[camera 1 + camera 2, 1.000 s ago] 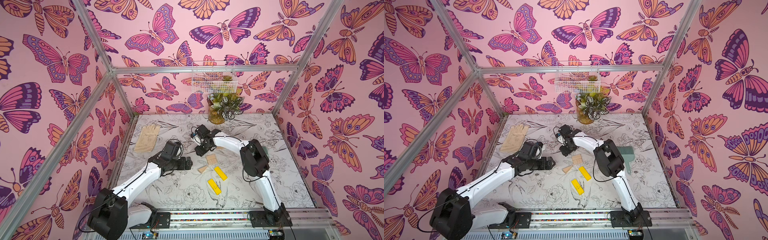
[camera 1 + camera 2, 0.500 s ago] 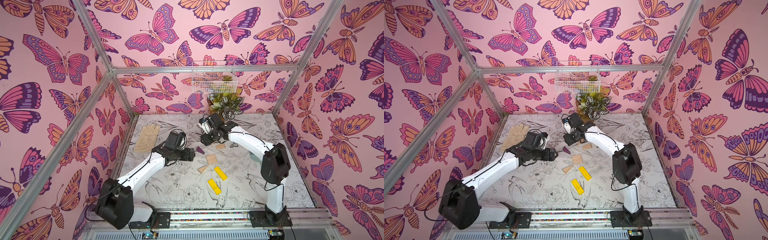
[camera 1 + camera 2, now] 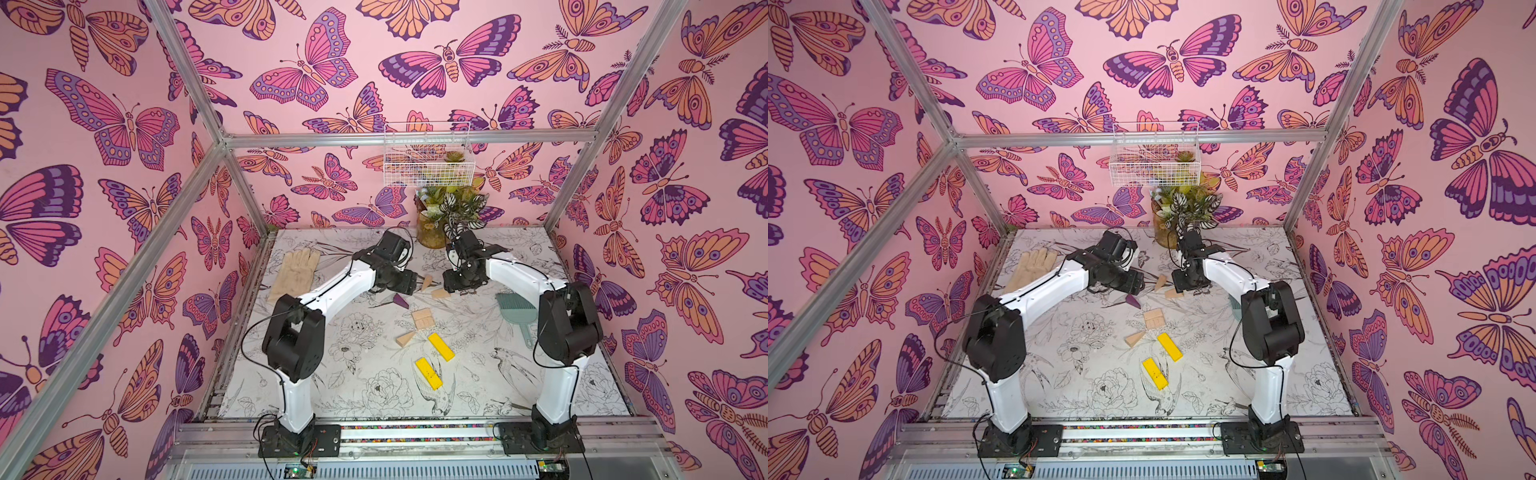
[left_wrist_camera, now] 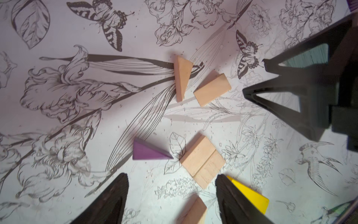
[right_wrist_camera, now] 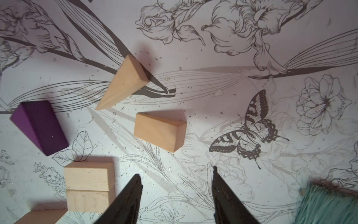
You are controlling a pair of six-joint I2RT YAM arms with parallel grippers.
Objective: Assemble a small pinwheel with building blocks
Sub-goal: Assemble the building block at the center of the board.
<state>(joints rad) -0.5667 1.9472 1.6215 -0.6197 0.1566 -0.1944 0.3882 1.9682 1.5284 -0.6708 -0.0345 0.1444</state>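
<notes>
Stage: judged early; only the square hub (image 3: 423,319) looked built, two beige rectangles lying flush on the desk (image 3: 365,374).
Purple wedge (image 4: 149,151): lay with its tip almost at a hub corner, not seated against a side.
Near wedge (image 3: 405,339): sat just beside the hub's front corner, askew.
Back wedges: pointed wedge (image 5: 124,83) and blocky wedge (image 5: 159,131) lay loose together, apart from the hub.
Stem: first yellow bar (image 3: 441,346) lay slanted near the hub; second yellow bar (image 3: 429,373) lay apart from it, not end to end.
Left tool (image 4: 170,175): prongs apart, gripped nothing, hung above the hub and purple wedge.
Right tool (image 5: 175,171): prongs apart, empty, poised close to the blocky wedge.
Left to do: seemingly all four blades to seat, both bars to align.
</notes>
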